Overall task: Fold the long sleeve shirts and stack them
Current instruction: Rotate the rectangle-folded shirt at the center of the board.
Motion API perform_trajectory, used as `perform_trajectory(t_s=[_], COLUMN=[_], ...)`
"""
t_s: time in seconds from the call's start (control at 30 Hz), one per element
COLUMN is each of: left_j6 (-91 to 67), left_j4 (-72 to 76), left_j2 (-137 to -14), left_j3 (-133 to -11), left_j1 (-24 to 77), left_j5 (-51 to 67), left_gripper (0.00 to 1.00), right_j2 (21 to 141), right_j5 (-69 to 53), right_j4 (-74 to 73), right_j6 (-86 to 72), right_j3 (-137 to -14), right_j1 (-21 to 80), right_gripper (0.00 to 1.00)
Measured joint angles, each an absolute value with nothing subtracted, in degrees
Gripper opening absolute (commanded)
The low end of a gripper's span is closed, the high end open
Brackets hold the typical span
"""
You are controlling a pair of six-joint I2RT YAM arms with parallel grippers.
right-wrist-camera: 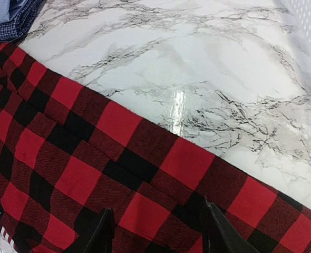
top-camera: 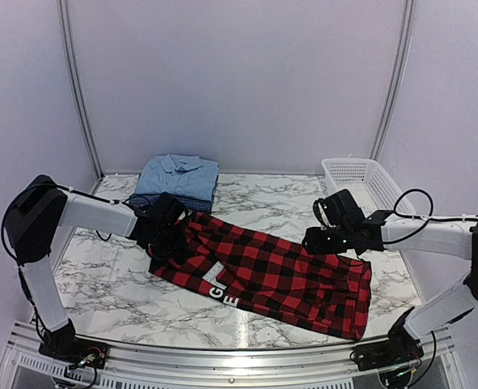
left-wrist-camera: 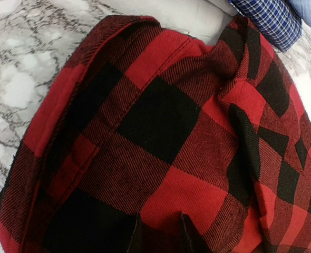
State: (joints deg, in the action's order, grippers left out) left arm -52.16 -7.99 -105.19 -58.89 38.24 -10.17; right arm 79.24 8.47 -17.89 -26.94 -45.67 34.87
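Note:
A red-and-black plaid shirt lies as a long band slanting across the marble table, with white letters on its near edge. My left gripper is at the shirt's left end. In the left wrist view its narrow-set fingers are part open over the plaid cloth. My right gripper hovers at the shirt's far right edge. It stands open, its fingers wide apart just over the flat plaid. A light blue collared shirt lies folded on a dark blue checked one at the back.
A white mesh basket stands at the back right, close behind the right arm. The folded stack lies just beyond the left gripper, its checked corner next to the plaid. Bare marble shows between shirt and basket.

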Motion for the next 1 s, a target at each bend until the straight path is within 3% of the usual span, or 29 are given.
perform_trajectory(t_s=[0.33,0.53,0.7,0.87,1.0], left_j6=[-47.03,-44.51,-42.65,-41.76,-42.09], left_j4=[-8.95,-10.33,-13.76,-14.96,-12.82], left_j2=[-119.92,-133.19,-148.24,-158.85,-160.9], left_j3=[-78.63,-98.45,-122.91,-140.07,-142.89], left_j1=[40.95,43.55,43.44,41.5,38.33], left_j5=[-8.54,-4.23,0.32,6.74,11.9], left_gripper=[0.25,0.25,0.26,0.36,0.47], right_j2=[82.76,82.78,83.09,83.66,86.72], right_j5=[8.93,9.19,8.75,6.76,4.32], right_j4=[-18.31,-18.5,-18.59,-18.11,-16.12], right_j6=[-26.22,-25.45,-23.38,-19.68,-16.62], right_j3=[-46.61,-46.72,-47.44,-50.11,-53.47], right_j1=[34.06,31.07,30.57,30.57,30.59], right_gripper=[0.51,0.52,0.55,0.58,0.6])
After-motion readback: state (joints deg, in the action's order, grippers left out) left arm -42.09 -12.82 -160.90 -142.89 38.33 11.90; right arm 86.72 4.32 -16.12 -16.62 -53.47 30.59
